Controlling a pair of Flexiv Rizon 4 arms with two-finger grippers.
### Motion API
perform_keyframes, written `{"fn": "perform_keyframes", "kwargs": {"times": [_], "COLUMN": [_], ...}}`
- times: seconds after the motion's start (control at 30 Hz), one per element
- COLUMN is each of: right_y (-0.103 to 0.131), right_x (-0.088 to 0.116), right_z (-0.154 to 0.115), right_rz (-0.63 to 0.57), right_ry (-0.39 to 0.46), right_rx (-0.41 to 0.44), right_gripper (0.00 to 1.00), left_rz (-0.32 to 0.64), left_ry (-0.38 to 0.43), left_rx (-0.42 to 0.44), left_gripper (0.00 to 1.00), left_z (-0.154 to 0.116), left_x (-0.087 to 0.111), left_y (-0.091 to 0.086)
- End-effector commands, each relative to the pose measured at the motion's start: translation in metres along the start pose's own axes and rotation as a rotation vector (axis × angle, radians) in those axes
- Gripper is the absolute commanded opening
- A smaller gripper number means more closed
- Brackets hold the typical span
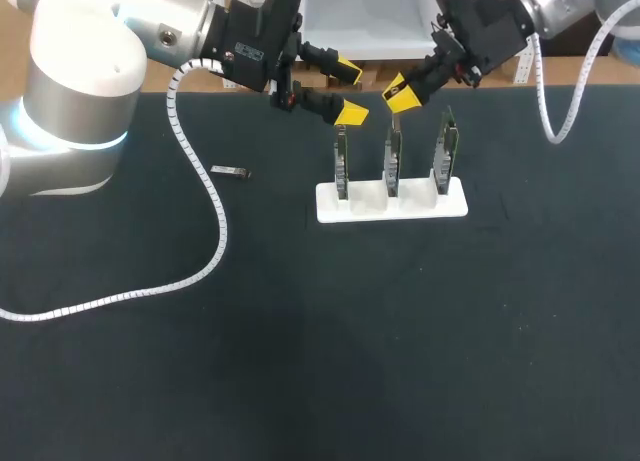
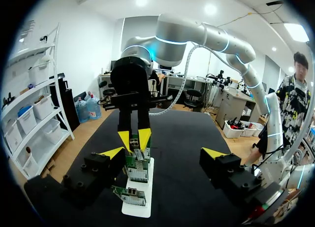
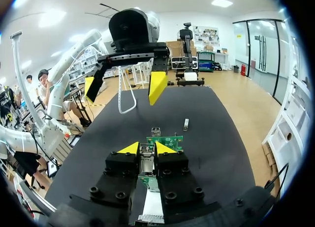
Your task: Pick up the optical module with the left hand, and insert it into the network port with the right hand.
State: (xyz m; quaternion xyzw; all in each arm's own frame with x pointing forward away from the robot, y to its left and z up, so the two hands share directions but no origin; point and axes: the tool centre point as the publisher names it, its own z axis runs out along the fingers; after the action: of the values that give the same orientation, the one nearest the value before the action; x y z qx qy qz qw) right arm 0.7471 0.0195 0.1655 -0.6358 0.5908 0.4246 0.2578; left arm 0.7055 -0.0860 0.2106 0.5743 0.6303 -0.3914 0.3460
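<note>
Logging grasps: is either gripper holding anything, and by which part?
Right gripper pinches an optical module by its sides; left gripper holds nothing.

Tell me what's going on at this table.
The right gripper has its fingers closed on an optical module at the top of the middle board, one of three standing upright in the white holder. The left gripper hovers open just above the holder's nearest board, holding nothing. Another optical module lies alone on the black table, off to the left arm's side of the holder, not yet picked up.
</note>
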Motion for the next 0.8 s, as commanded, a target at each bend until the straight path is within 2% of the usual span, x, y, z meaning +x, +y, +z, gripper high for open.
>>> {"fn": "perform_keyframes", "kwargs": {"times": [0.03, 0.2, 0.8], "right_y": [0.0009, 0.0024, -0.0037], "right_x": [-0.0006, -0.0040, 0.0055], "right_z": [-0.0017, -0.0043, -0.0002], "right_rz": [0.000, 0.005, 0.035], "right_ry": [-0.021, -0.070, -0.028], "right_rx": [0.020, 0.024, 0.025], "right_gripper": [0.00, 0.00, 0.00], "left_rz": [-0.003, -0.003, -0.003], "left_ry": [0.005, 0.005, 0.005], "left_rx": [-0.003, -0.003, -0.003], "left_gripper": [1.00, 1.00, 1.00], "left_z": [0.0006, 0.0006, 0.0006], "left_x": [-0.0009, -0.0009, -0.0009], "left_y": [-0.0006, -0.0006, -0.0006]}}
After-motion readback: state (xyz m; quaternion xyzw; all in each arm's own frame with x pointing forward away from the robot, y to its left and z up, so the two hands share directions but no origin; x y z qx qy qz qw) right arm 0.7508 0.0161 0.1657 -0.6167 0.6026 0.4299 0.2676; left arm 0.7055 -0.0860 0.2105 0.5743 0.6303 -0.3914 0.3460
